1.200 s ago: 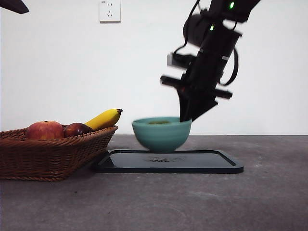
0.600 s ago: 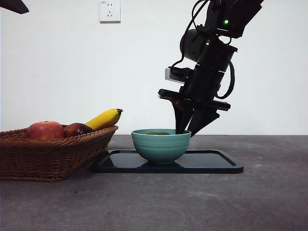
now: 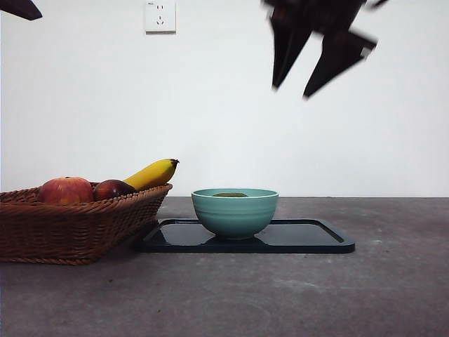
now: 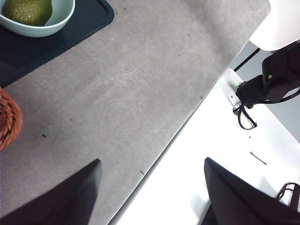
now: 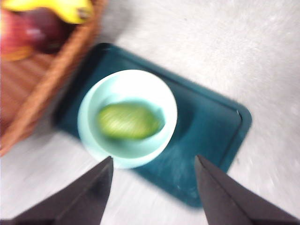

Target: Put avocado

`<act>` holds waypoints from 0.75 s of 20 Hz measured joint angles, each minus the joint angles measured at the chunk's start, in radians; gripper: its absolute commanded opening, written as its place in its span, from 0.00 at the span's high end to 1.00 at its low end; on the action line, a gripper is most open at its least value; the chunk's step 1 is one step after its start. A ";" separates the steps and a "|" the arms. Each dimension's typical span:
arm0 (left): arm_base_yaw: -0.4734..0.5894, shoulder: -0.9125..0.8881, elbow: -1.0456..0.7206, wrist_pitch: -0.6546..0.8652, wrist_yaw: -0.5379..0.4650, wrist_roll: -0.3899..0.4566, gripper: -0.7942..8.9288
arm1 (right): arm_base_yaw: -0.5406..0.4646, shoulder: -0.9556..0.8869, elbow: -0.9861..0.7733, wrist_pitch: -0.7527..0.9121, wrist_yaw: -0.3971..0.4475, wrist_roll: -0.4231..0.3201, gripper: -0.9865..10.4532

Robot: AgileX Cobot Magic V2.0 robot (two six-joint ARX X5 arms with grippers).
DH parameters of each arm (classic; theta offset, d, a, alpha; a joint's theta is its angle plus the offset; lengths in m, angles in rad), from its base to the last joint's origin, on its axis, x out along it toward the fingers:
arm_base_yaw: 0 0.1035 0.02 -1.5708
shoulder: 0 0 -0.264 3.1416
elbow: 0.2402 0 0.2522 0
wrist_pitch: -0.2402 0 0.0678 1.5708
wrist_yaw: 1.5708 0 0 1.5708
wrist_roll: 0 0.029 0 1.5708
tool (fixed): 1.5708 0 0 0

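Note:
The green avocado [image 5: 130, 121] lies inside the teal bowl [image 3: 235, 210], which stands on the dark tray [image 3: 309, 237]. In the front view only a sliver of the avocado [image 3: 230, 194] shows above the rim. It also shows in the left wrist view [image 4: 27, 11] in the bowl [image 4: 54, 24]. My right gripper [image 3: 314, 60] is open and empty, high above the bowl, blurred by motion. My left gripper [image 4: 152, 187] is open and empty, over the table's near edge, far from the bowl.
A wicker basket [image 3: 77, 221] at the left holds a red apple [image 3: 65, 190], a dark red fruit [image 3: 112, 188] and a yellow banana [image 3: 151, 173]. A wall socket [image 3: 160, 15] is behind. The waiting arm shows as a black tip [image 3: 19, 8] at the top left.
My right gripper opened, let go of the bowl and rose from its rim to high above it. The bowl, tilted a second ago, now sits flat on the tray.

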 measured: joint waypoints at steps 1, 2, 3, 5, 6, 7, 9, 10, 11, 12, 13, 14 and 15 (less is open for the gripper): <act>0.000 0.000 0.000 0.000 0.000 0.000 0.57 | 0.008 -0.051 0.000 -0.031 0.000 -0.001 0.67; 0.000 0.000 0.000 0.000 0.000 0.000 0.57 | 0.015 -0.098 0.000 -0.057 0.000 -0.003 0.67; 0.000 0.000 0.000 0.000 0.000 0.000 0.57 | 0.021 -0.137 -0.007 -0.064 0.000 -0.003 0.67; 0.000 0.000 0.000 0.000 0.000 0.000 0.57 | 0.037 -0.232 -0.057 -0.062 0.000 -0.003 0.67; 0.000 0.000 0.000 0.000 0.000 0.000 0.57 | 0.050 -0.288 -0.105 -0.060 0.000 -0.004 0.67; 0.000 0.000 0.000 0.000 0.000 0.000 0.57 | 0.063 -0.334 -0.149 -0.058 0.000 -0.004 0.67; 0.000 0.000 0.000 0.000 0.000 0.000 0.57 | 0.097 -0.439 -0.251 -0.056 -0.008 -0.004 0.67; 0.000 0.000 0.000 0.000 0.000 0.000 0.57 | 0.115 -0.488 -0.302 -0.051 -0.027 -0.004 0.67; 0.000 0.000 0.000 0.000 0.000 0.000 0.57 | 0.134 -0.535 -0.351 -0.052 -0.055 -0.004 0.67; 0.000 0.000 0.000 0.000 0.000 0.000 0.57 | 0.153 -0.577 -0.397 -0.052 -0.084 -0.003 0.67; 0.000 0.000 0.000 0.000 0.000 0.000 0.57 | 0.174 -0.617 -0.441 -0.050 -0.109 -0.003 0.67; 0.000 0.000 0.000 0.000 0.000 0.000 0.57 | 0.194 -0.652 -0.482 -0.050 -0.122 -0.001 0.67; 0.000 0.000 0.000 0.000 0.000 0.000 0.57 | 0.212 -0.683 -0.516 -0.048 -0.128 0.002 0.67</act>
